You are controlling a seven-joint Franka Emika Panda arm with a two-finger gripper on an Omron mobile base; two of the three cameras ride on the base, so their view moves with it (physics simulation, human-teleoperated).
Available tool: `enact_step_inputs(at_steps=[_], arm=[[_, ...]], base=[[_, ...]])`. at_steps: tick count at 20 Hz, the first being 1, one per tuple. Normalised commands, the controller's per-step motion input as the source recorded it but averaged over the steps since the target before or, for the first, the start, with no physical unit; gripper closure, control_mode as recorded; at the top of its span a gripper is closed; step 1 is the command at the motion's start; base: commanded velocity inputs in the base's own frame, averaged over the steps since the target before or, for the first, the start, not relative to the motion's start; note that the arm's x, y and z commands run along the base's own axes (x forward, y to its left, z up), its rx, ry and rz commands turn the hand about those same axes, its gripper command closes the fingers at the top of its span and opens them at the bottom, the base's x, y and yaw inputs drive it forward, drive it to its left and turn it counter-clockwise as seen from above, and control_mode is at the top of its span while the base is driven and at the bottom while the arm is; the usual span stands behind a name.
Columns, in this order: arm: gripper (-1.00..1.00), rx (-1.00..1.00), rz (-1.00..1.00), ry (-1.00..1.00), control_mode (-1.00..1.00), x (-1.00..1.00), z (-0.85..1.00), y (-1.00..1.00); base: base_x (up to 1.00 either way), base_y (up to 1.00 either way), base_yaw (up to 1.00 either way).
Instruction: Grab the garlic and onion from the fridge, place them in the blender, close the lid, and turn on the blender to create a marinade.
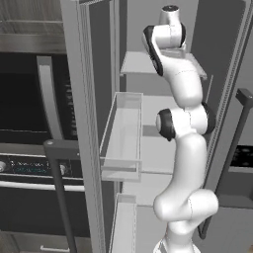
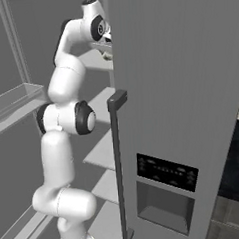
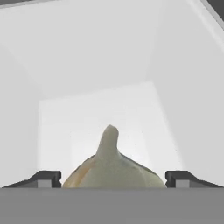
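Garlic on fridge shelf, claw spread wide

Garlic (image 3: 109, 168) sits on a white shelf (image 3: 131, 113) inside the fridge (image 2: 189, 87), between the released claw's (image 3: 113, 178) fingertips (image 3: 46, 178); nothing gripped. Clear door bin (image 1: 122, 141) hangs left, microwave (image 1: 24, 94) beyond.

White arm (image 1: 185, 148) reaches into the open fridge (image 1: 94, 123) beside clear door bins (image 1: 123, 136).

The garlic (image 3: 111, 168) is coloured pale cream with a tan-orange tinge on one flank. The fridge (image 2: 179, 88) is finished in grey steel, with dark bar handles (image 2: 119, 166) and white inner shelves (image 1: 148, 64). The door bins (image 1: 123, 136) are clear.
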Motion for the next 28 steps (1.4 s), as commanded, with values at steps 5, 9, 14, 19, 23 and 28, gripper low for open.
enact_step_inputs(at_steps=[5, 9, 14, 19, 23, 28], arm=[[1.0, 0.0, 0.05, 0.01, -1.0, -0.01, -0.84, 0.35], [1.0, -0.01, 0.04, 0.0, -1.0, -0.11, -0.79, 0.42], [1.0, -0.01, 0.01, 0.0, -1.0, -0.51, -0.58, 0.34], [1.0, 0.0, 0.0, -0.01, -1.0, -1.0, -0.03, 0.07], [1.0, 0.03, 0.0, 0.0, -1.0, -1.0, 0.03, 0.06], [1.0, 0.06, 0.0, 0.11, -1.0, -1.0, 0.25, 0.08]], base=[[0.0, 0.0, 0.0], [0.0, 0.0, 0.0], [0.0, 0.0, 0.0], [0.0, 0.0, 0.0], [0.0, 0.0, 0.0], [0.0, 0.0, 0.0]])
